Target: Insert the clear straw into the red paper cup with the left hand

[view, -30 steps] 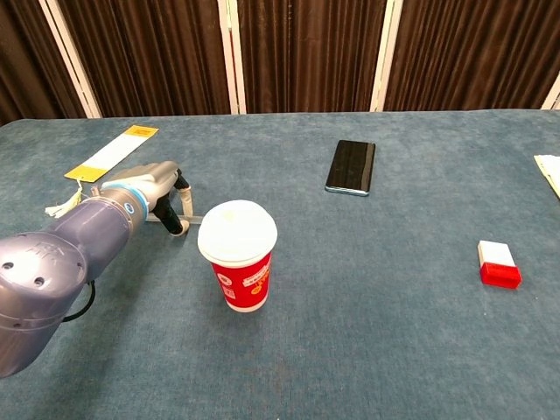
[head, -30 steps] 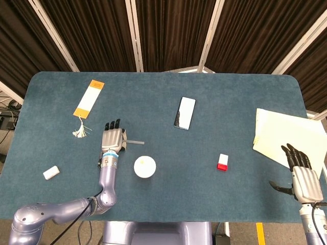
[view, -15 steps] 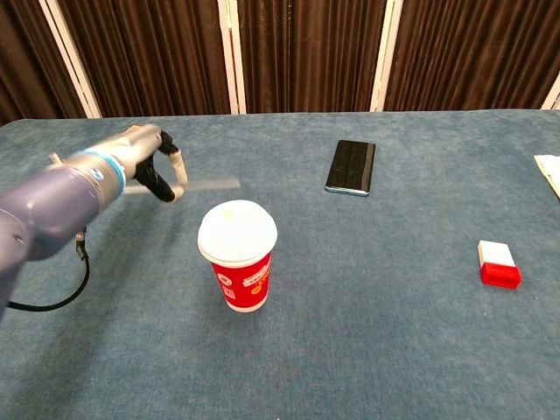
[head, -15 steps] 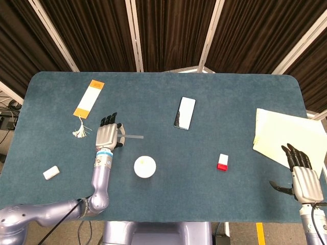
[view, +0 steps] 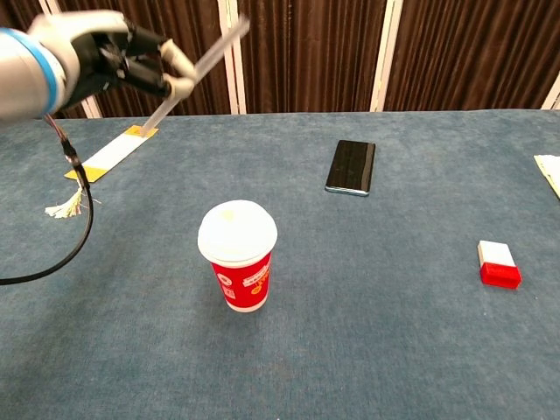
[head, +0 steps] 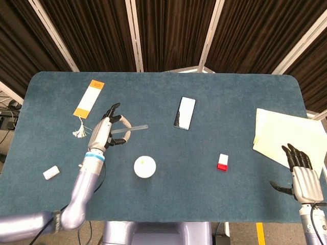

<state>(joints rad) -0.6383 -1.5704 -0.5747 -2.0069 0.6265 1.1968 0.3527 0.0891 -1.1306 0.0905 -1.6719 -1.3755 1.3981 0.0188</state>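
Above the desk [head: 235, 92], left hand [head: 102, 133] pinches the straw [head: 129, 129]; cup [head: 144, 167] lies at 4 o'clock, straw tilted.

Bright even overhead light, soft shadows, sharp focus.

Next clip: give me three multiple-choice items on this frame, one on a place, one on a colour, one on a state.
1. Where is the phone relative to the cup?
A. farther from the robot, to its right
B. nearer the robot
C. touching the cup

2. What colour is the cup's lid?
A. black
B. white
C. red

3. What is the left hand doing?
A. resting flat on the table
B. holding the straw in the air
C. gripping the cup

Key: 1 A, the phone lies beyond the cup; 2 B, white lid on red wall; 3 B, the straw is pinched, tilted, above the table.
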